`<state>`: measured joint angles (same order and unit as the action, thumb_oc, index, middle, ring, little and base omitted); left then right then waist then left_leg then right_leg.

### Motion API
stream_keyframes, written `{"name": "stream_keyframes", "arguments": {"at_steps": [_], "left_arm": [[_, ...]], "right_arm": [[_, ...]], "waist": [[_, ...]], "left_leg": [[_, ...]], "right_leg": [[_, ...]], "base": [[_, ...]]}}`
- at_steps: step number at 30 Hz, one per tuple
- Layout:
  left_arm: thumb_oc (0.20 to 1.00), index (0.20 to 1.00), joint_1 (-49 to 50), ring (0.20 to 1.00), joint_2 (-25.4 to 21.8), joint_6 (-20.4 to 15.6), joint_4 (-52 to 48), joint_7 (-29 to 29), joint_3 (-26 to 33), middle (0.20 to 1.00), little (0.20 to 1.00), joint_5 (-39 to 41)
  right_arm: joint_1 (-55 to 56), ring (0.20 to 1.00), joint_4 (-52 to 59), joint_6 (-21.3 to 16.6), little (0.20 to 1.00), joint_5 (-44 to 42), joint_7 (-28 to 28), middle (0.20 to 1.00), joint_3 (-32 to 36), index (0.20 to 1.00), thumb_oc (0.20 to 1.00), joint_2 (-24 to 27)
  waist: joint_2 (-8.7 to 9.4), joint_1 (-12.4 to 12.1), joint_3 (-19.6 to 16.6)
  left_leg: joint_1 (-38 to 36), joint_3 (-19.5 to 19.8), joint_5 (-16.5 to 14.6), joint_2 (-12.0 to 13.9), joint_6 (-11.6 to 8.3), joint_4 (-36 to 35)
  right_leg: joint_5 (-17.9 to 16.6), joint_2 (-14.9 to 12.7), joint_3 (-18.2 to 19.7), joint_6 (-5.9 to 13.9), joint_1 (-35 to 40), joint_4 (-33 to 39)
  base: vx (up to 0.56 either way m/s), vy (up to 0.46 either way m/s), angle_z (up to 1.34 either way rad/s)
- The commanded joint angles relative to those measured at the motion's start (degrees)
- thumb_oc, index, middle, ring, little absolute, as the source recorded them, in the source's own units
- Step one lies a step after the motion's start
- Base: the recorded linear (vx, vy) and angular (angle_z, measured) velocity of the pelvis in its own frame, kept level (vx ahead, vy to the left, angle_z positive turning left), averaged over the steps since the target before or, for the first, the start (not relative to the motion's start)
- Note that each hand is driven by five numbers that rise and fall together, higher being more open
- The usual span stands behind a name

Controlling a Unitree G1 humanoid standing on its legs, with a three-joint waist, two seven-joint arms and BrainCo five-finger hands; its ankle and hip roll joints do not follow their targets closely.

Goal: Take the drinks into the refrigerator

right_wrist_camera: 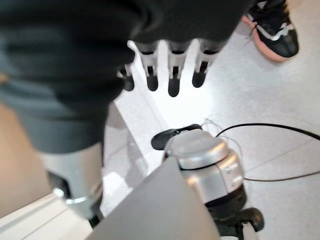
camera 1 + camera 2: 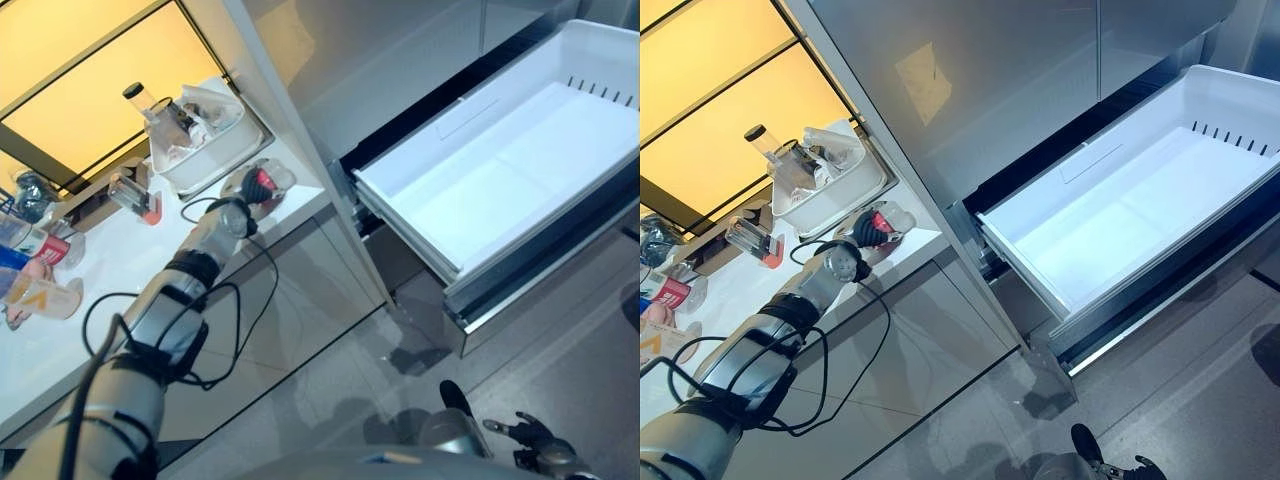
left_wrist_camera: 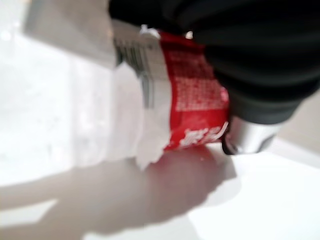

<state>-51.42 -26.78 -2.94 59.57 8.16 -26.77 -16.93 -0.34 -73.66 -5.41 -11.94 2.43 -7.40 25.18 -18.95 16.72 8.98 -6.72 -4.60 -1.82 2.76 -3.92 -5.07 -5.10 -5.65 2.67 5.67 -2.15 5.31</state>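
Note:
A clear drink bottle with a red and white label (image 2: 264, 183) (image 3: 190, 95) rests on the white counter (image 2: 120, 270) near its front edge, beside the refrigerator. My left hand (image 2: 240, 213) (image 2: 847, 262) reaches across the counter and is curled round the bottle's middle; the thumb (image 3: 248, 138) sits against the label. The refrigerator's white bottom drawer (image 2: 500, 180) (image 2: 1140, 200) stands pulled out and holds nothing. Low by the floor, my right hand (image 1: 172, 75) (image 2: 530, 437) hangs with straight fingers and holds nothing.
A white basin (image 2: 215, 150) with bottles and wrappers stands behind the held bottle. More drinks stand on the counter: a small bottle (image 2: 133, 195) and cups (image 2: 45, 297) to the left. A person's shoe (image 1: 272, 25) is on the floor near my right hand.

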Motion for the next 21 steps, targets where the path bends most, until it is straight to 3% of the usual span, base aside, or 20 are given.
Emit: {"name": "stream_keyframes", "arguments": {"at_steps": [1,8,11,16,21], "left_arm": [[0.200,0.200,9.7,0.200,-2.1,0.9,7.1,-0.8,1.0,0.200,0.200,3.0],[0.200,0.200,14.6,0.200,-3.3,-1.7,1.2,1.4,7.5,0.200,0.200,11.4],[0.200,0.200,12.0,0.200,-1.3,-2.2,-6.3,3.9,9.0,0.200,0.200,15.1],[0.200,0.200,14.6,0.200,-2.7,-4.1,-14.0,4.6,12.2,0.200,0.200,19.1],[0.200,0.200,18.1,0.200,-4.4,-7.1,-21.9,2.5,16.0,0.200,0.200,30.0]], "right_arm": [[0.4,1.000,-1.6,-1.7,1.000,0.2,0.4,1.000,-0.2,1.000,1.000,-3.6],[0.6,1.000,-1.6,-2.4,1.000,0.0,0.5,1.000,-0.1,1.000,1.000,-4.5],[0.6,1.000,-1.6,-2.6,1.000,0.0,0.4,1.000,-0.8,1.000,1.000,-5.1],[0.3,1.000,-1.6,-2.5,1.000,0.0,0.2,1.000,-0.8,1.000,1.000,-5.3],[0.2,1.000,-1.7,-2.3,1.000,0.8,-0.5,1.000,-1.0,1.000,1.000,-5.3]], "waist": [[6.62,-0.4,-2.5],[7.59,-1.3,-2.5],[8.07,-1.3,-2.3],[8.44,-2.1,-2.4],[8.57,-2.8,-2.9]], "left_leg": [[1.5,0.4,-0.3,-0.3,-0.83,0.4],[1.6,0.5,-0.3,-0.2,-0.92,0.3],[1.7,0.5,-0.3,-0.2,-0.89,0.2],[1.5,0.8,-0.3,-0.1,-0.90,0.2],[1.4,0.8,-0.4,-0.1,-0.89,0.1]], "right_leg": [[5.1,-0.5,0.6,0.23,2.5,-1.2],[5.1,-0.5,0.5,0.14,2.4,-1.1],[5.0,-0.3,0.5,0.05,2.4,-1.0],[5.0,-0.4,0.3,0.00,2.7,-0.9],[4.9,-0.4,0.3,-0.01,2.9,-0.7]], "base": [[0.00,0.000,0.00],[0.00,0.000,0.00],[0.00,0.000,0.00],[0.00,0.000,0.00],[0.00,0.000,0.00]]}}
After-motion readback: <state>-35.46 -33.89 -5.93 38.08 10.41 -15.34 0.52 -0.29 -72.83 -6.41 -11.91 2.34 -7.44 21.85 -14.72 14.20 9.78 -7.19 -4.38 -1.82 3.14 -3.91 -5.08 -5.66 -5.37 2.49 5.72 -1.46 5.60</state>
